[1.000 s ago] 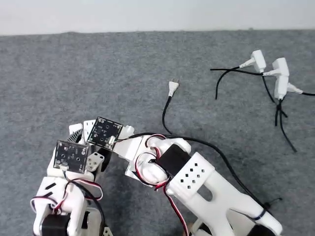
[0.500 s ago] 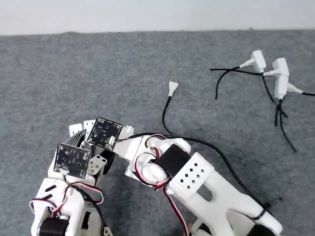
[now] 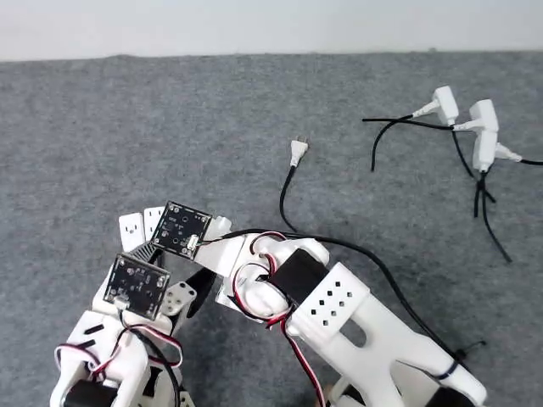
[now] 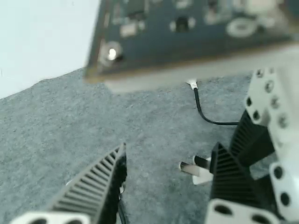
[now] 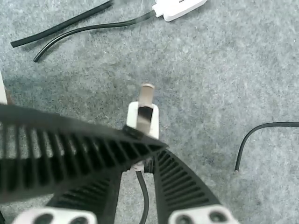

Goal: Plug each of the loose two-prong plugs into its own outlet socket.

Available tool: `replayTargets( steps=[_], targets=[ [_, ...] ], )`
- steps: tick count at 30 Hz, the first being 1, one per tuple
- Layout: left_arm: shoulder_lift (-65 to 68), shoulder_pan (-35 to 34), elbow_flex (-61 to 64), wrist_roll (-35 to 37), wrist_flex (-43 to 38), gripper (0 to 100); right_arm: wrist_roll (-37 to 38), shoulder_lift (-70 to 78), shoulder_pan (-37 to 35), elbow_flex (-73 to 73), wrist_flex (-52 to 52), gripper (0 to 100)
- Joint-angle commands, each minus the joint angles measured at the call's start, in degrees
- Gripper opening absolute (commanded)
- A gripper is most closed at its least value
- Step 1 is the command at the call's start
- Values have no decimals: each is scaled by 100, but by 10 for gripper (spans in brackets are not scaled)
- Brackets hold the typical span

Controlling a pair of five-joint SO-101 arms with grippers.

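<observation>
My right gripper (image 5: 142, 140) is shut on a white two-prong plug (image 5: 143, 114); its prongs stick out past the fingertips and its black cord runs back between the fingers. In the left wrist view the same plug (image 4: 196, 168) sits just beside one of my left fingers (image 4: 231, 175). My left gripper (image 4: 170, 149) is open with only carpet between its fingers. Two white outlet sockets (image 3: 142, 225) lie on the carpet just beyond both wrists. Another loose plug (image 3: 299, 151) lies mid-table on a black cord.
At the back right, several white plug-and-socket pieces (image 3: 475, 127) lie with tangled black cords. A white piece with black cords (image 5: 180, 7) lies ahead of the right gripper. The right arm's camera board (image 4: 187, 28) hangs close over the left gripper. Grey carpet covers the table.
My left arm has drawn back toward the near edge and slightly right, uncovering more of the white sockets. The right arm and its held plug have stayed put.
</observation>
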Motion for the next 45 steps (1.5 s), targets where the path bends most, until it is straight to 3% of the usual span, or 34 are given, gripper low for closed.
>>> replayTargets(
  steps=[1, 12, 26, 32, 45],
  targets=[
    [-105, -26, -198, -79, 26, 290, -79, -251, 66, -378, 13, 9],
    [-105, -1108, 1314, -334, -1521, 290, -79, -1051, 57, -352, 356, 9],
    [-105, -941, 1253, -325, -1389, 289, -62, -1499, 242, -97, 330, 9],
    [-105, -1020, 163, -9, -536, 290, -62, -1490, 242, -88, 330, 9],
    [-105, -712, -31, 0, -413, 290, -62, -1297, 215, 299, -180, 9]
  ],
)
